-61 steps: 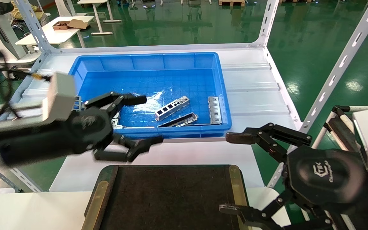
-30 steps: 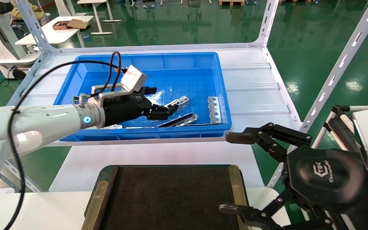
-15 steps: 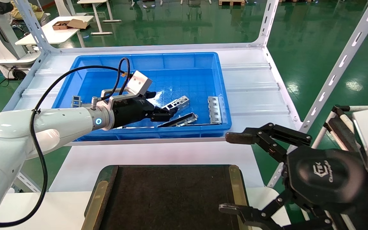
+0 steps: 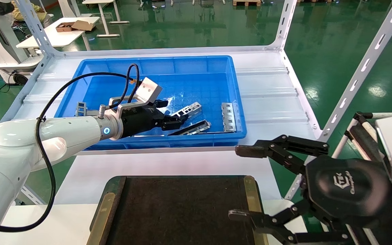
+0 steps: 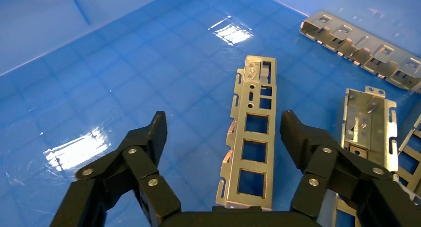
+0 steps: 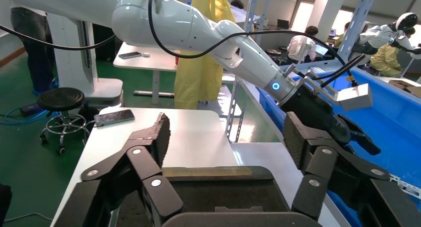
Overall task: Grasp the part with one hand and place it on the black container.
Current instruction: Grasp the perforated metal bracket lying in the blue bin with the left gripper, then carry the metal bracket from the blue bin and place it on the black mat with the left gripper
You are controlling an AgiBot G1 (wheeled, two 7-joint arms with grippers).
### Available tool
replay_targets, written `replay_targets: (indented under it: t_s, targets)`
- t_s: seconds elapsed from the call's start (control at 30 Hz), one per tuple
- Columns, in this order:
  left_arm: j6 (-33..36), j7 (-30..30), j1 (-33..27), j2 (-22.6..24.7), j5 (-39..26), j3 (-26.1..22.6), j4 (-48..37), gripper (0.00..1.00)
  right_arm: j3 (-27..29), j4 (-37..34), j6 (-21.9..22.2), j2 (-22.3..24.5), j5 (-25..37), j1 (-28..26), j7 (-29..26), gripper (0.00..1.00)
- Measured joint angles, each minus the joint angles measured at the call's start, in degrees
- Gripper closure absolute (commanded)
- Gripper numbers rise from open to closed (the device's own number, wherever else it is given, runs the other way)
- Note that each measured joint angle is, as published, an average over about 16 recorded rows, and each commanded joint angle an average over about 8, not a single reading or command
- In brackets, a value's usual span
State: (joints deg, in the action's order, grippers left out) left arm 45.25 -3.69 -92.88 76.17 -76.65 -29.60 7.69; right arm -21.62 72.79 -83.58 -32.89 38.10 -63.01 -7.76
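Camera layout: one head view, two wrist views.
Head camera looks forward and down over the blue bin (image 4: 155, 64); left wrist camera sits close above its floor; right wrist camera faces across the black container (image 6: 218, 173), also showing the bin.

White logo (lettering unreadable) on right hand (image 4: 247, 183)

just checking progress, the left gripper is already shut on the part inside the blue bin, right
Not quite. The left gripper is inside the blue bin, but open: the left wrist view shows its fingers spread on either side of the part, apart from it. Nothing is grasped yet.
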Motion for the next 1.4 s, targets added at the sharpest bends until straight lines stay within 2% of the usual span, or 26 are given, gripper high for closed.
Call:
replay_targets:
  t_s: [0.9,1.13,1.4]
  targets:
    - [1.52,-0.46,-2.03,-0.03,1.72,0.48,-3.32,1.0,-0.02,0.0,0.01,0.01,-0.01,0.0,0.01,1.0]
    - [5.87,0.23,-3.43,-1.71,3.18,1.32,-2.42,1.0,-0.02,0.0,0.01,0.01,-0.01,-0.01,0.01,1.0]
    - [15.25,1.4,-4.05,-5.93,5.93,2.91,1.34,1.0,-0.02,0.0,0.01,0.01,-0.02,-0.01,0.01,1.0]
